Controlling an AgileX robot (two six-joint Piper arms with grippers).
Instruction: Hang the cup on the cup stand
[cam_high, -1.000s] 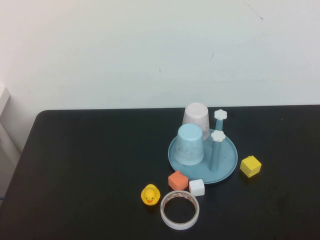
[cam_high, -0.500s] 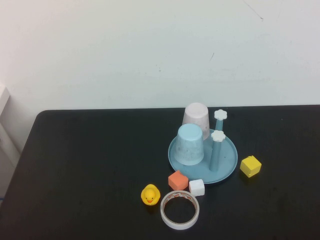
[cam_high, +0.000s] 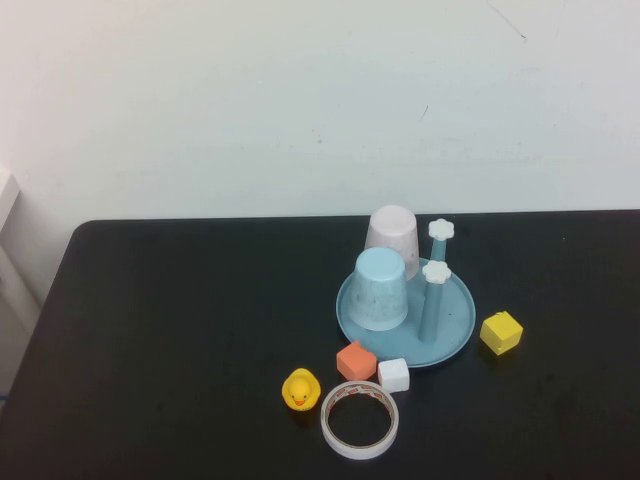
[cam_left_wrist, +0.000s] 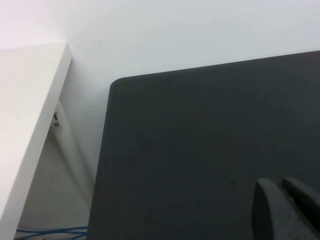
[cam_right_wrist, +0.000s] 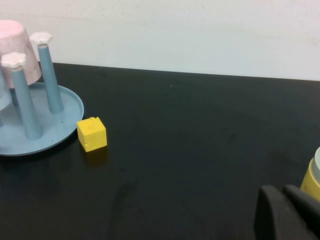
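Now cup sits inverted on cup stand, far from both closed tools

Light blue cup sits upside down on the cup stand.

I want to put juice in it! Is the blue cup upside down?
Yes, the cup is upside down: closed bottom on top, mouth down on the cup stand.

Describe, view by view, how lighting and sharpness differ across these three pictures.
High view: even, soft light, faint shadows under the cup and cup stand. Left wrist view: the shut left gripper is a blurred dark shape above bare table. Right wrist view: the shut right gripper blurs similarly; the yellow cube reflects in the tabletop.
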